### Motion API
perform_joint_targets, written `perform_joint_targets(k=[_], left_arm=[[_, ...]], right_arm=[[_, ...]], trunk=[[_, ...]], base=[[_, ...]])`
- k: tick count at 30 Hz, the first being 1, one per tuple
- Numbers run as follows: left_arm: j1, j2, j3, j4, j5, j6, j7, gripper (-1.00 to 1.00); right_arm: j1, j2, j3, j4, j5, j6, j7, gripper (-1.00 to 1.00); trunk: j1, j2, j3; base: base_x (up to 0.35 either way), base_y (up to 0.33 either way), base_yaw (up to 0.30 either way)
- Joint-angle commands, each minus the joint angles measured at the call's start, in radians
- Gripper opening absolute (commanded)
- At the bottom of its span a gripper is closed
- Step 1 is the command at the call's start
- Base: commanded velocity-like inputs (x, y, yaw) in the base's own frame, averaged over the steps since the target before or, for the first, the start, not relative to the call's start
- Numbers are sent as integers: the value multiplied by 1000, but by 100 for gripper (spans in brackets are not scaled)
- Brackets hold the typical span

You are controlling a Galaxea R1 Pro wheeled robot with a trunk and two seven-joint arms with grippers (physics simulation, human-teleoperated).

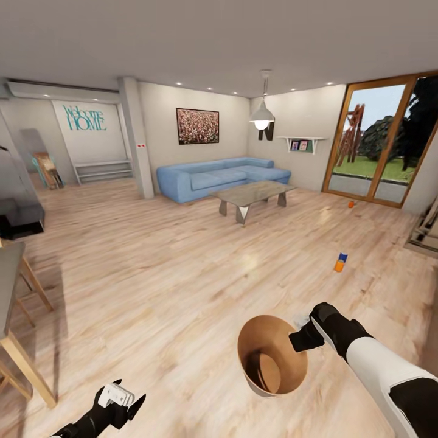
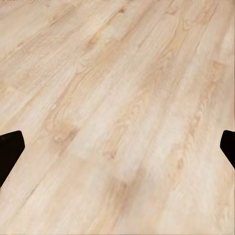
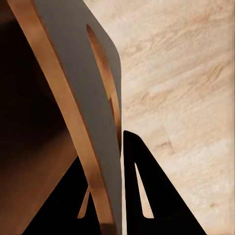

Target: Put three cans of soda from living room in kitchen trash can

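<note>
In right tool, tash can

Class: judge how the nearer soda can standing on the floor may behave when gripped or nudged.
The soda can stands upright, slim and tall, so a nudge probably tips it. Once down, its round body would likely roll across the smooth wood floor.

We see an evenly bright room: daylight enters through the glass doors, recessed ceiling spots glow, and the pendant lamp is lit. A soft sheen lies on the wood floor in front of the low table, whose shadow falls beneath it. Straight lines lean near the doors, a wide-angle stretch. Both wrist views look soft, the floor grain smeared; the bin's inside is deep in shadow.
</note>
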Motion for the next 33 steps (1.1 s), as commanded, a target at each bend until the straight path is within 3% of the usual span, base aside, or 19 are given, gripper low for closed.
perform_joint_targets(k=[1,9,26,33], left_arm=[[0,0,0,0,0,0,1,100],[0,0,0,0,0,1,23,100],[0,0,-1,0,-1,0,35,100],[0,0,-1,0,-2,0,35,100]], right_arm=[[-1,0,-4,-1,-19,4,6,-100],[-1,1,-4,-2,-19,3,3,-100],[-1,-4,-10,-3,-24,2,-9,-100],[-1,-16,-10,-3,-28,2,-4,-100]], trunk=[[0,0,0],[0,0,0],[0,0,0],[0,0,0]], base=[[328,0,0],[328,1,-12],[328,64,-225],[328,72,-55]])
